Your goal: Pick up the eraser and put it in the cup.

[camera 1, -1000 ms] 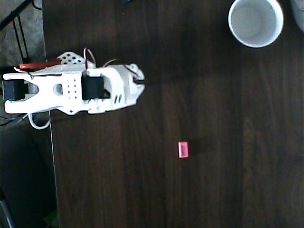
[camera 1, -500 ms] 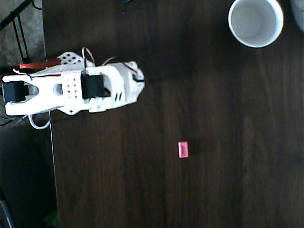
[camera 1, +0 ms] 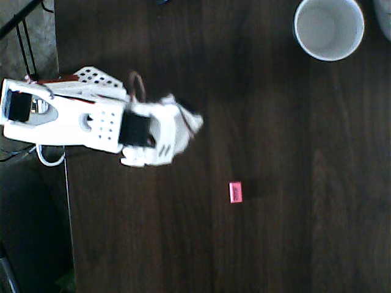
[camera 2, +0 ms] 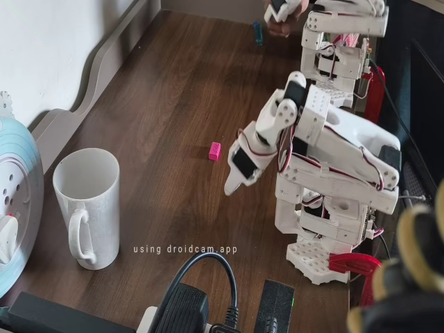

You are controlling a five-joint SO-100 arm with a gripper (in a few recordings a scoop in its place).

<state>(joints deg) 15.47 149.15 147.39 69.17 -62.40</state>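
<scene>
Claw [camera 2: 234, 182] at the end of a white robot arm [camera 1: 91, 122], hanging above the dark wooden surface [camera 1: 293, 183] with tips pointing down; whether spread or pressed together cannot be told from either view. Holding nothing. From overhead, claw end [camera 1: 189, 125] sitting left of centre, folded close to the arm's own base.

Outward from the claw: tiny pink eraser [camera 1: 236, 192] lying flat on bare wood, well apart from the claw, down and to the right in the overhead view. In the fixed view, same eraser [camera 2: 215, 150] seen just beyond and left of the claw tip, not touching it. Further out: white cup [camera 1: 328, 28], upright, mouth open, inside empty, at the top right of the overhead view, well apart from the eraser. Fixed view showing the cup as a tall white mug [camera 2: 88, 207] with a handle, near the left edge.

Step in hand, by judgement: reaching toward the eraser, grasp not yet begun. To do well: spread the claw before descending, centre over the eraser, line the tips across its short sides, lower nearly to the wood, then close gently. Small, flat block likely to skid or tip if struck off-centre.
</scene>
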